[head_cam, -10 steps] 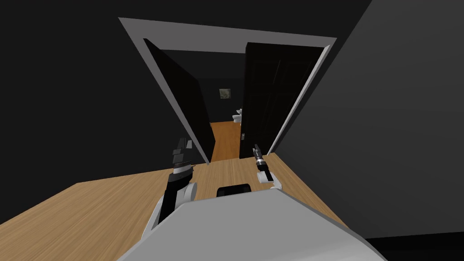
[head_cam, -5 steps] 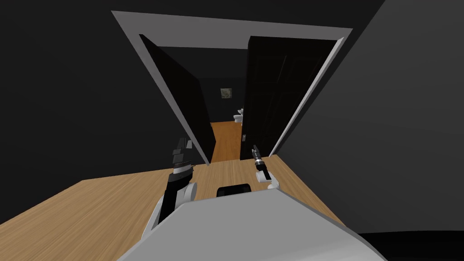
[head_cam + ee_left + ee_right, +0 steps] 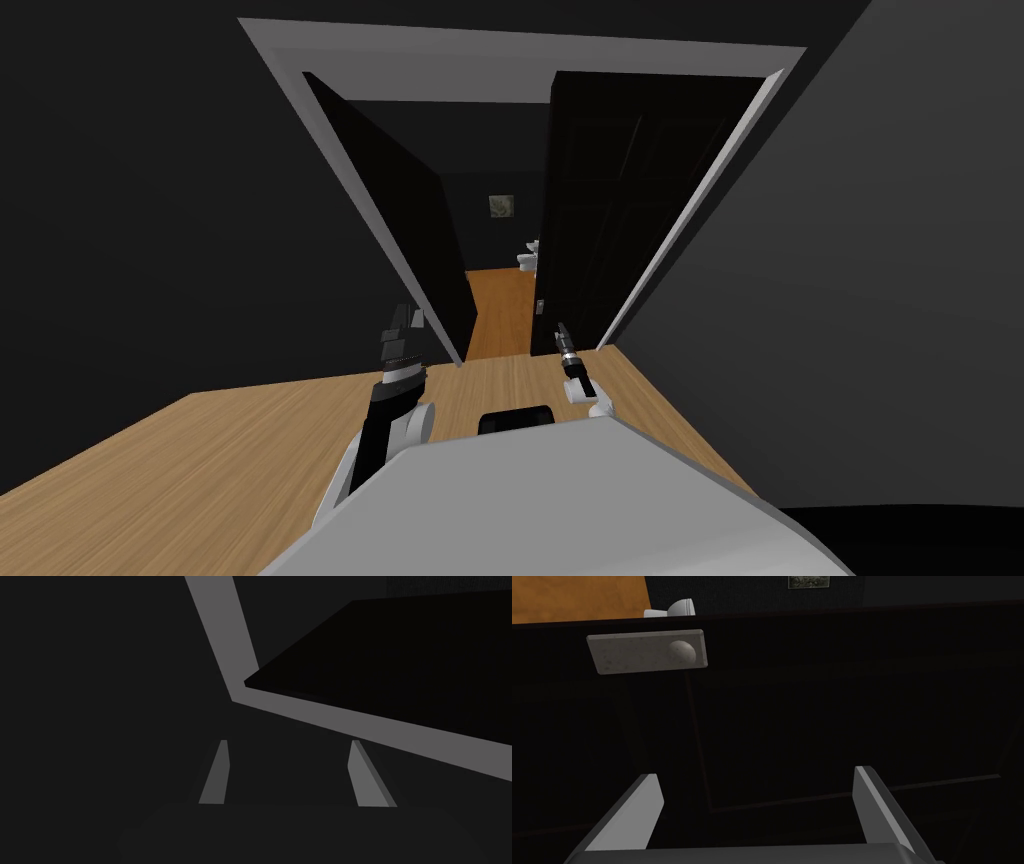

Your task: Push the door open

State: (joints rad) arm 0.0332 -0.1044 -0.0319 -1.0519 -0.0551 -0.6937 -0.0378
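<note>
Our right claw (image 3: 756,772), spread, faces the dark door (image 3: 812,701) — knob (image 3: 682,651) beyond it; left claw (image 3: 289,741) spread too.

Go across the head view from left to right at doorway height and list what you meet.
In order: left jamb of the grey door frame → left door leaf, swung inward → framed picture on the far wall → right door leaf → right jamb → dark wall.

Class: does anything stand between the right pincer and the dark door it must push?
Nothing visible does. The open right pincer faces the dark door directly; the grey knob plate sits on the door itself, not in the way.
</note>
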